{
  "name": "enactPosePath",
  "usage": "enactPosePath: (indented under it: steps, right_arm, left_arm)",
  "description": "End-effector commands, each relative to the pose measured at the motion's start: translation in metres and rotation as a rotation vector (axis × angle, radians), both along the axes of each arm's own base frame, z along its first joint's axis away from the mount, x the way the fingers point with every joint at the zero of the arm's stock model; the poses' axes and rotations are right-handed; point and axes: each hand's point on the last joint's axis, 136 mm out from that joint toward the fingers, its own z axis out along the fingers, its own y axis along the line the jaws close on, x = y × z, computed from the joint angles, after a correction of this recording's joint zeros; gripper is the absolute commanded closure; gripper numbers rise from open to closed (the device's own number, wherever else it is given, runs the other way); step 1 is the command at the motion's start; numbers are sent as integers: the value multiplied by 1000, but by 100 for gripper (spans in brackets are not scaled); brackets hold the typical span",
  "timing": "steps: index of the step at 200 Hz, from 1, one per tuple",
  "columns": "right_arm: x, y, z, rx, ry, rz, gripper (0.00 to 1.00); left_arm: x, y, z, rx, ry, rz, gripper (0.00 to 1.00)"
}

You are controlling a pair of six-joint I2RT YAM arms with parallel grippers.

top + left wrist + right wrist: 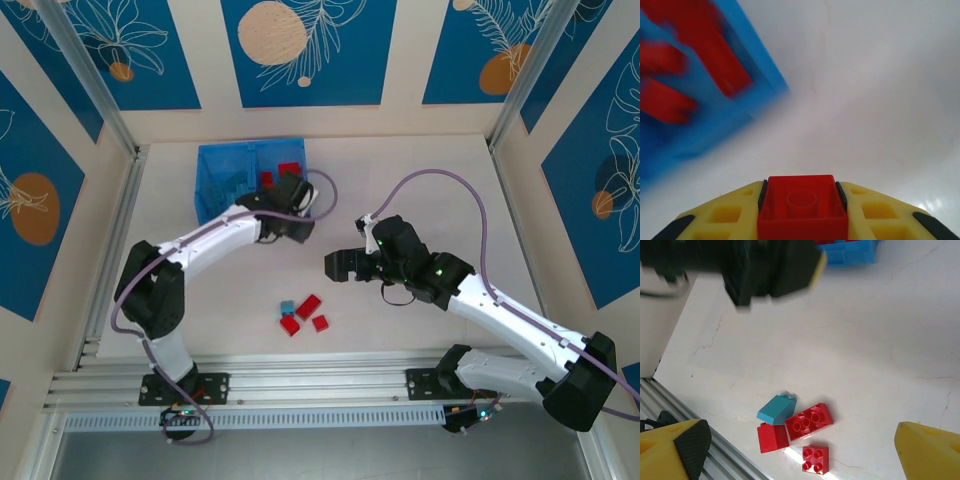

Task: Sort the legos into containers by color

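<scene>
One tabletop (450, 180): pale; it carries the bin at the far left and a small cluster toward the near edge.
Bin (212, 160): the right half holds several reds (290, 170). The left half shows paler blue lumps that are hard to tell from the plastic.
Right claw (335, 265): spread wide and empty, hanging mid-tabletop just beyond the cluster.
Left claw (801, 194): clenched on the held red (802, 215), just beside the bin's near right corner. I cannot tell whether it is over either half.
Loose bricks (809, 421): four, three red and a blue one (776, 409), close together.
Done: most of the sorting, judging by the filled bin.
Left: by my reckoning, drop the held red into the right half, then move the four.
Top view gives: both halves of the bin, both claws, and the open stretch between bin and cluster.
Left wrist gives: the grip itself, with the brick squeezed between yellow pads (725, 215), which the top view leaves unclear. The bin here is a blur.
Right wrist gives: stud detail, and the blue one as a sloped piece touching two reds.
</scene>
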Motion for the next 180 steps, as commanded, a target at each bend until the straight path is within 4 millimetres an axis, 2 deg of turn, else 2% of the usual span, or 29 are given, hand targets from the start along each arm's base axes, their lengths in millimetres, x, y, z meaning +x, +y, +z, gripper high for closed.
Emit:
enactPosePath:
  steps: [1,22,52,62,63,65,67,68,91,116,138,158,168,180]
  right_arm:
    - [-2,-1,5,34,0,-6,4]
    - [-4,-2,7,37,2,-9,4]
    - [-8,-9,13,41,-11,-19,4]
    - [-10,-14,15,36,-16,-27,4]
    - [-10,-14,16,36,-18,-28,4]
    - [-11,-15,16,36,-18,-30,4]
    - [-11,-16,16,35,-18,-31,4]
    - [-11,-16,16,35,-18,-32,4]
    - [-17,-24,19,44,-25,-45,4]
    - [-19,-28,17,51,-29,-58,4]
    - [-18,-28,18,55,-34,-60,4]
    - [-16,-25,15,52,-32,-59,4]
    - [-14,-24,12,45,-27,-59,4]
    - [-12,-23,7,40,-21,-62,4]
  left_arm:
    - [58,39,23,68,-126,190,67]
    - [104,53,26,74,-167,275,67]
    - [161,58,19,70,-169,321,66]
    - [175,62,21,70,-175,336,63]
    - [177,61,16,75,-167,336,62]
    - [179,63,20,71,-173,343,61]
    - [181,63,16,75,-166,343,60]
    - [183,64,20,70,-172,348,60]
    - [196,70,21,45,-148,373,50]
    - [188,63,40,-21,-154,349,44]
    - [171,58,67,-98,-165,332,45]
    - [139,54,99,-204,-183,306,46]
    - [118,51,116,-267,-197,286,46]
    - [87,48,128,-324,-202,256,46]
